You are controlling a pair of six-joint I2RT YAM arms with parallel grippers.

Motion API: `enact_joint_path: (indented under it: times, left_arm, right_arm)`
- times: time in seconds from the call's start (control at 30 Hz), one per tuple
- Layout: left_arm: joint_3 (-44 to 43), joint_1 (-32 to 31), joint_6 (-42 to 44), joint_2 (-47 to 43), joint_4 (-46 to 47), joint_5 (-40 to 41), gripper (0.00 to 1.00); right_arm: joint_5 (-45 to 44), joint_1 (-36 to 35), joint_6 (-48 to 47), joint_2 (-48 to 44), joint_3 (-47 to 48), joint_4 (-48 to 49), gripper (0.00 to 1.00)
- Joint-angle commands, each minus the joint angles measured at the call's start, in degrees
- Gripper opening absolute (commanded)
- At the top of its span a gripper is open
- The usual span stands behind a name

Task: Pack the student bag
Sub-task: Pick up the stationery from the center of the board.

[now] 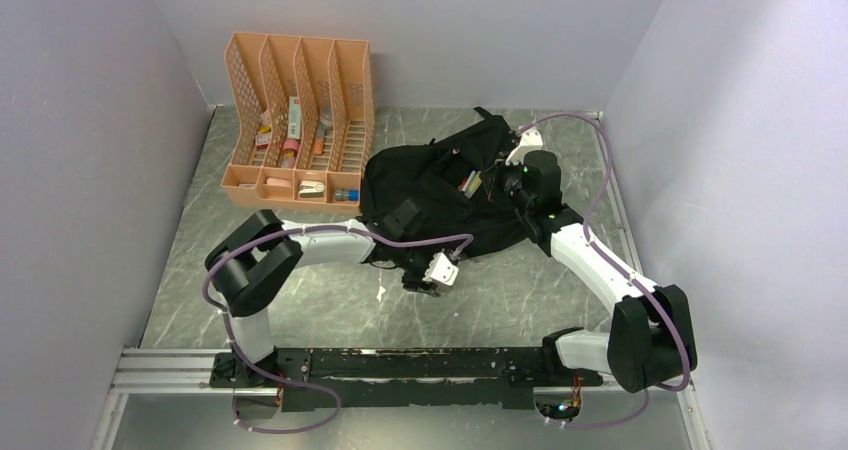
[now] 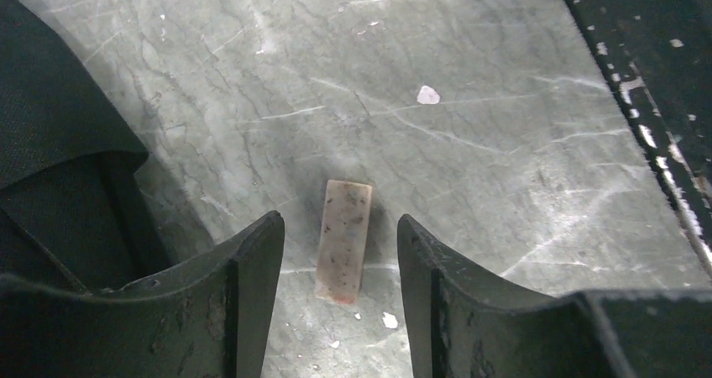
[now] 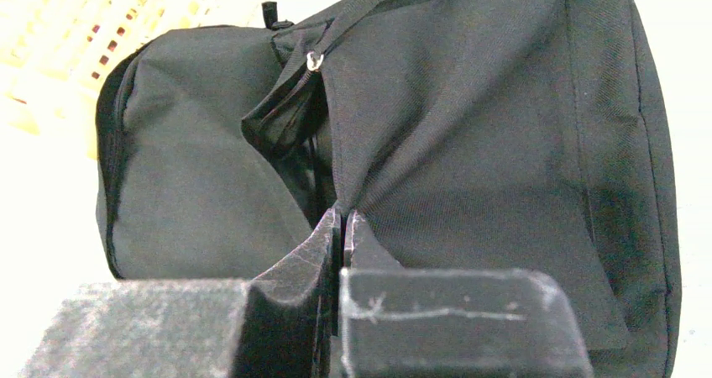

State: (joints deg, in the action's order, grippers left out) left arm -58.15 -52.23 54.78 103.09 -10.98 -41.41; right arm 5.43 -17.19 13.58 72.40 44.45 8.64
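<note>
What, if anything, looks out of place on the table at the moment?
A small pinkish block, smudged with dark specks, lies loose on the table between the fingers of the open left gripper, outside both the student bag and the orange organizer. A few white flecks are scattered near it.

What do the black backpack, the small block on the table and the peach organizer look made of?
The student bag: matte woven fabric, visible weave and soft folds.
The block: probably rubber, an eraser perhaps; dull, speckled, smudged faces.
The organizer: likely molded plastic, smooth lattice walls.
</note>
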Motion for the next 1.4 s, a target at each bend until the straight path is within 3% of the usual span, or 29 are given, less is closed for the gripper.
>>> enact_joint_path:
  times: [0.0,0.67,0.83,1.0,1.07,1.23,1.37]
  left_arm:
    - [-3.6,-0.8,0.2,2.8,-2.2,1.7,0.55]
    - [-2.3,-2.6,1.9,4.0,-8.5,10.0,0.45]
    - [-4.0,-3.0,2.1,5.1,-9.7,10.5,0.36]
    - [-5.0,-3.2,1.6,2.6,-10.4,6.5,0.10]
    - [-5.5,-3.1,1.8,0.8,-11.3,3.0,0.05]
    - [-4.0,-1.7,-5.5,-4.0,-6.0,0.1,0.05]
    - [-0.1,1.6,-18.2,-9.5,5.1,-0.9,0.05]
  right_arm:
    - [0.3,0.5,-1.2,-1.8,0.0,-0.2,0.00]
    - [2.2,0.5,-0.9,-2.6,-0.7,-0.1,0.00]
    - [2.3,0.5,-0.9,-2.7,-0.7,-0.1,0.00]
    - [2.1,0.5,-0.7,-3.7,-1.1,-0.1,0.00]
    - [2.1,0.5,-0.7,-3.9,-1.0,-0.2,0.00]
    - [1.9,0.5,-0.4,-4.5,-1.1,0.4,0.00]
    - [1.9,0.5,-0.2,-4.8,-1.2,0.5,0.00]
